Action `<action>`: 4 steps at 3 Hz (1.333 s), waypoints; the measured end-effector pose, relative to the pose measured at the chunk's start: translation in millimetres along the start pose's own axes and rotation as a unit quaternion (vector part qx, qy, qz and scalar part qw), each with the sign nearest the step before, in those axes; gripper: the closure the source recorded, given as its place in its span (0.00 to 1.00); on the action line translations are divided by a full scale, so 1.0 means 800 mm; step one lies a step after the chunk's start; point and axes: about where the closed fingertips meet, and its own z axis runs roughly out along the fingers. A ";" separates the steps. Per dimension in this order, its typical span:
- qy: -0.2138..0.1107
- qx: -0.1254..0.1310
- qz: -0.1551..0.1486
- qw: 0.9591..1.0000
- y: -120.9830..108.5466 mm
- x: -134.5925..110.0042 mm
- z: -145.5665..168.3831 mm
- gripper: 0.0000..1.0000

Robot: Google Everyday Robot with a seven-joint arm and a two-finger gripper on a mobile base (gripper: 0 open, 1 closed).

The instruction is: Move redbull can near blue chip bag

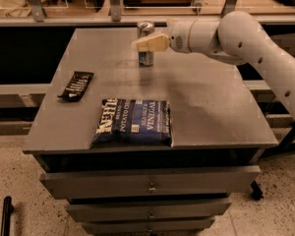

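Note:
The redbull can (146, 59) stands upright at the far middle of the grey table (211, 107), its silver top showing. My gripper (144, 42) reaches in from the right and sits at the can's upper half, with its cream tip crossing the front of the can. The blue chip bag (132, 122) lies flat near the table's front edge, left of the middle, well in front of the can. The can's middle is hidden behind the gripper.
A narrow black packet (76, 85) lies at the table's left side. My white arm (246, 38) stretches over the table's far right corner. Drawers (147, 181) lie under the table's front edge. A shelf rail (88, 21) runs behind the table.

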 end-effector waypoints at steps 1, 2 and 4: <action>0.000 0.000 0.001 1.000 0.000 0.001 0.001 0.00; -0.012 -0.007 0.006 1.000 -0.002 0.001 0.026 0.33; -0.027 -0.008 0.011 1.000 -0.007 -0.003 0.045 0.78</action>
